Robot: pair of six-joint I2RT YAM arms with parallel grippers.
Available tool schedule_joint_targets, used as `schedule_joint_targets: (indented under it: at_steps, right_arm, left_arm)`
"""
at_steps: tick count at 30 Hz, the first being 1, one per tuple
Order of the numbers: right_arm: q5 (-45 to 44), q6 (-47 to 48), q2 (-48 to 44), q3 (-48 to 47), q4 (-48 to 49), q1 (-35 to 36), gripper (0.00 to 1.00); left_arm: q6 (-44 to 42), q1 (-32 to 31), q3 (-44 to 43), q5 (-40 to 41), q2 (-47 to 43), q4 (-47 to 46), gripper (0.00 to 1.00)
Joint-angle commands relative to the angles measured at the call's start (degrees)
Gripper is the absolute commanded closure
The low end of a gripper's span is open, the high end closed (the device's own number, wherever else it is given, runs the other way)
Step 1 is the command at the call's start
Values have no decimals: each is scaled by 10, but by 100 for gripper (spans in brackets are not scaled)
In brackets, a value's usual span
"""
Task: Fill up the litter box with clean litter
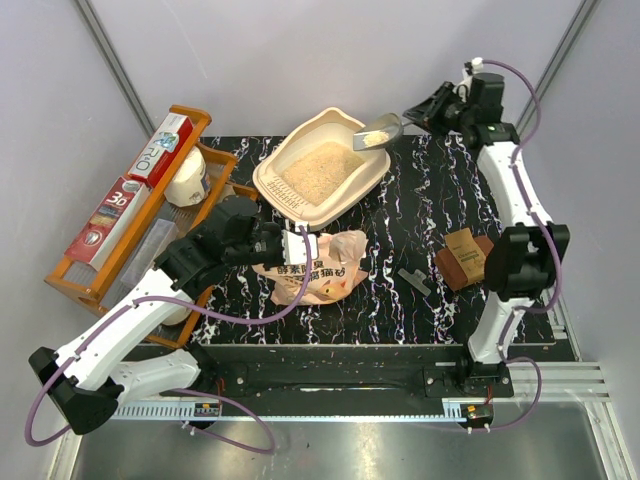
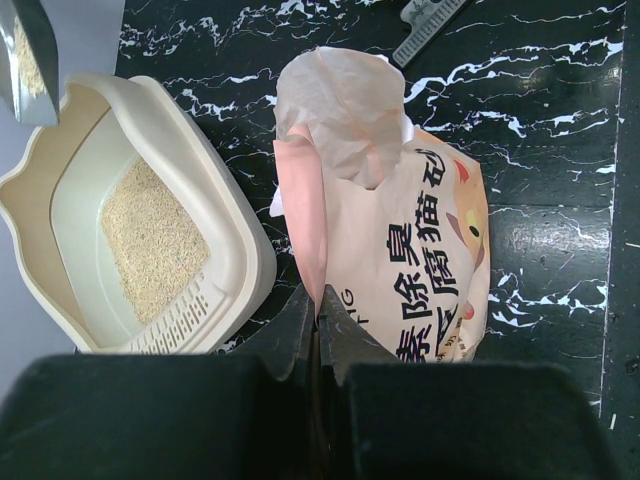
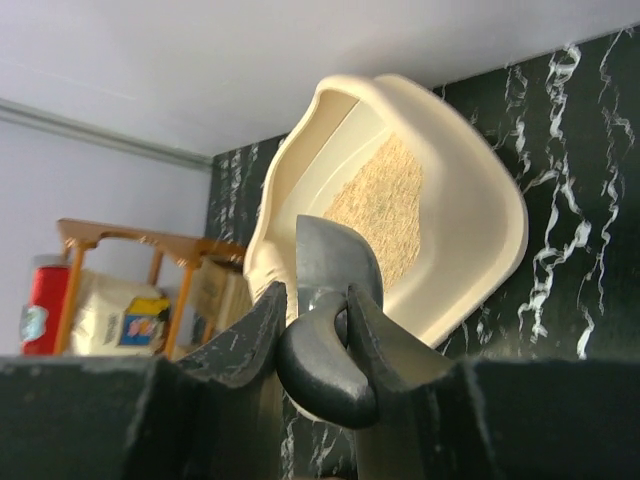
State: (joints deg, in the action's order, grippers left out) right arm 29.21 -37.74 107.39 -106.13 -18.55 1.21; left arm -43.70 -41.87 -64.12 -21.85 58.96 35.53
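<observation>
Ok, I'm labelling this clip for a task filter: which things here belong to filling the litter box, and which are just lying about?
Job in hand: litter box; clean litter in it; grey scoop, held by the right gripper; pink bag, pinched by the left gripper.
Lying about: orange rack with its boxes; brown box; small grey piece.

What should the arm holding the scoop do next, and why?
Probably tip the scoop so it empties: the right gripper holds it, loaded with litter, at the far rim of the box, which is only partly filled.
</observation>
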Motion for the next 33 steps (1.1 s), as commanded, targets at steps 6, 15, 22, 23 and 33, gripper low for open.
schedule_joint_targets:
  at_steps: [6, 15, 22, 23, 33]
  right_arm:
    - [-200, 99, 121, -204, -22, 107, 100]
    - [-192, 110, 157, -250, -40, 141, 100]
    - [-178, 101, 43, -104, -36, 142, 100]
    - [-178, 112, 13, -70, -32, 142, 100]
    - [-214, 225, -53, 13, 108, 141, 100]
  left_arm:
    - [-10, 6, -4, -25, -13, 5, 100]
    - [-8, 6, -6, -28, -9, 4, 100]
    - [-6, 6, 0, -36, -4, -6, 100]
    - [-5, 6, 1, -36, -5, -7, 100]
    - [-5, 6, 11, -33, -7, -12, 100]
